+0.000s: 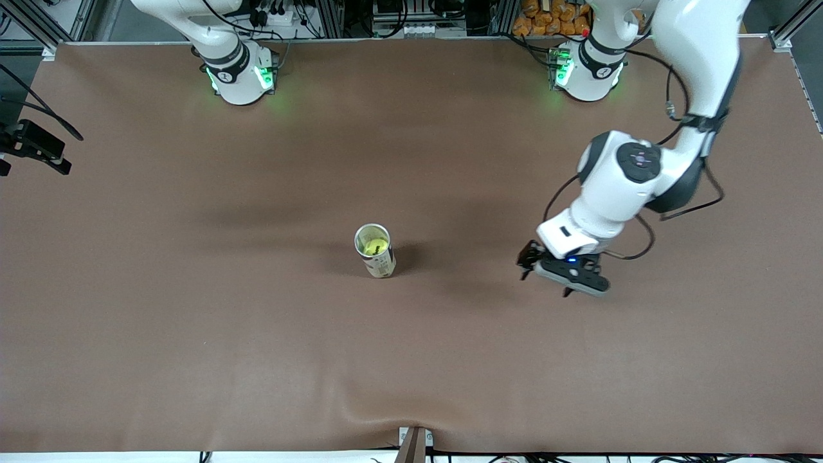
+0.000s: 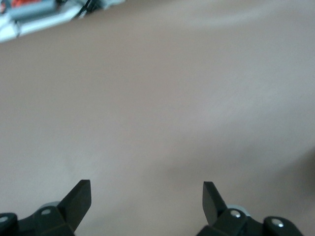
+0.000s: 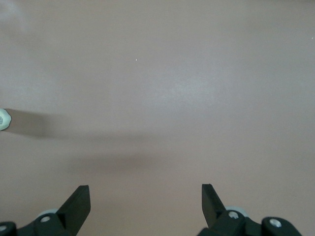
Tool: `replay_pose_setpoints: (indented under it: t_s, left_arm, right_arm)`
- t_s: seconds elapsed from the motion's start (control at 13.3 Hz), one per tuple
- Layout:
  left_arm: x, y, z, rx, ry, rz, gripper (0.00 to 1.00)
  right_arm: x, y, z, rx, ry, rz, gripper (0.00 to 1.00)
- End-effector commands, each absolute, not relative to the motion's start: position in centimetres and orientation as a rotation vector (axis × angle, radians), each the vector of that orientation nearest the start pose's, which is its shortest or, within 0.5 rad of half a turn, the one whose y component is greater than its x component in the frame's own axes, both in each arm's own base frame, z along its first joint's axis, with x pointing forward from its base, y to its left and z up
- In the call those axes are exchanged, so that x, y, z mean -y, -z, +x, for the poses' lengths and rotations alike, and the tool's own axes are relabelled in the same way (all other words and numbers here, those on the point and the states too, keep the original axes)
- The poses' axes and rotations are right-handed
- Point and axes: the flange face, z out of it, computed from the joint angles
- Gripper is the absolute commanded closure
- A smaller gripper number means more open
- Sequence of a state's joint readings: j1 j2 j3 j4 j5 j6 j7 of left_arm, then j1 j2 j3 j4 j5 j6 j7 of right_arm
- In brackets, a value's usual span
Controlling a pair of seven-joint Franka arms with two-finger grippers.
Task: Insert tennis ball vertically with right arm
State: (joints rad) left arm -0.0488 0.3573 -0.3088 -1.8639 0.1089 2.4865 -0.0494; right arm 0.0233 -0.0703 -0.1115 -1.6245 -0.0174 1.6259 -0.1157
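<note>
A brown mat [image 1: 193,334] covered the table; orange packets [image 1: 553,18] sat along its robot-side edge.

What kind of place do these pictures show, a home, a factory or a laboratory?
Most likely a robotics laboratory. Two white robot arm bases stand on a bare brown table, metal framing and cables run along its edge, and the only item is a can with a tennis ball inside.

Even overhead light, soft shadows on the table [image 1: 193,334], blurry wrist views.
</note>
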Motion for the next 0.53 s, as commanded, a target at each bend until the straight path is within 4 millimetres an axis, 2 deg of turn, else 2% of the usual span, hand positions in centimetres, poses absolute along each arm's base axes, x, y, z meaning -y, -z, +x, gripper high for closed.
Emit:
replay_pose_setpoints:
  t_s: [0.0, 0.15, 0.3, 0.45]
  left_arm:
    - [18.8, -41.1, 62.8, -0.437, 0.217, -3.152, 0.0]
    - [14.9, -44.4, 63.4, -0.344, 0.117, -3.142, 0.0]
    - [11.2, -48.8, 63.1, -0.257, 0.112, -3.127, 0.0]
    - [8.8, -52.5, 62.3, -0.213, 0.044, -3.117, 0.0]
  right_arm:
    - [4.9, -63.8, 53.3, 0.073, 0.099, -3.177, 0.0]
    - [4.6, -63.9, 53.6, 0.08, 0.103, -3.177, 0.0]
    - [4.5, -64.2, 53.7, 0.077, 0.114, -3.172, 0.0]
    - [5.0, -64.8, 53.7, 0.056, 0.137, -3.164, 0.0]
